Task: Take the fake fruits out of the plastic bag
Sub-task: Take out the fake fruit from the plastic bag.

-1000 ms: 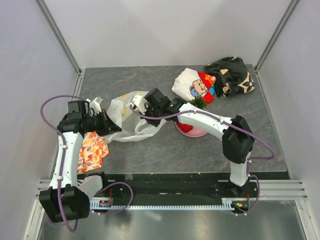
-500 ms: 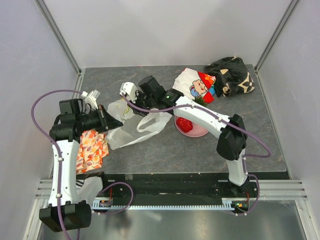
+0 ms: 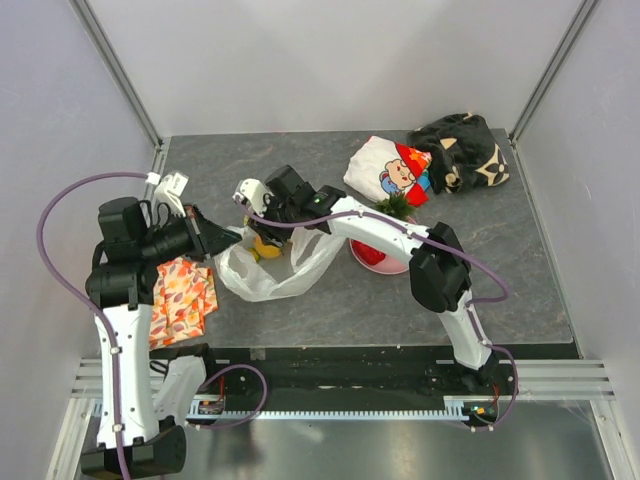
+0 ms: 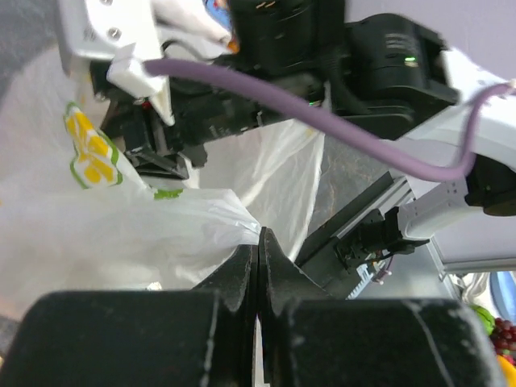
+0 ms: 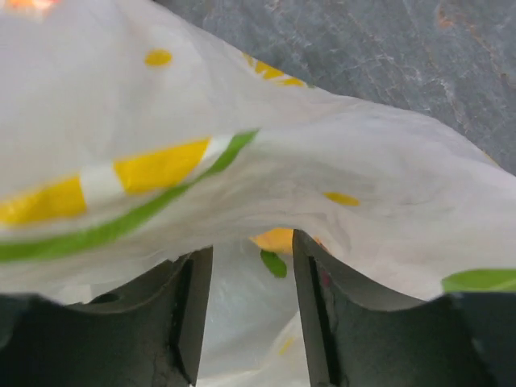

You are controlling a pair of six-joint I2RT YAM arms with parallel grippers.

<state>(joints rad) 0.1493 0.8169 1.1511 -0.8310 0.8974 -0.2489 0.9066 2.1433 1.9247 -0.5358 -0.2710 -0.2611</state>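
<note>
Plastic bag (image 4: pixel 121 234) pinched tight in left hand (image 4: pixel 258 242) — right hand (image 5: pixel 251 250) slightly parted.

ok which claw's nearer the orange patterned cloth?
Left. The left claw, shut on the plastic bag, is beside the orange patterned cloth; the right claw is farther off, at the bag's far side.

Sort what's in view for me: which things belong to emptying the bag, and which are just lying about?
Job: plastic bag; yellow-orange fruit inside it; red fruit in the pink bowl; green pineapple crown behind the bowl.
Lying about: orange patterned cloth; white cartoon cloth; black patterned cloth.
</note>
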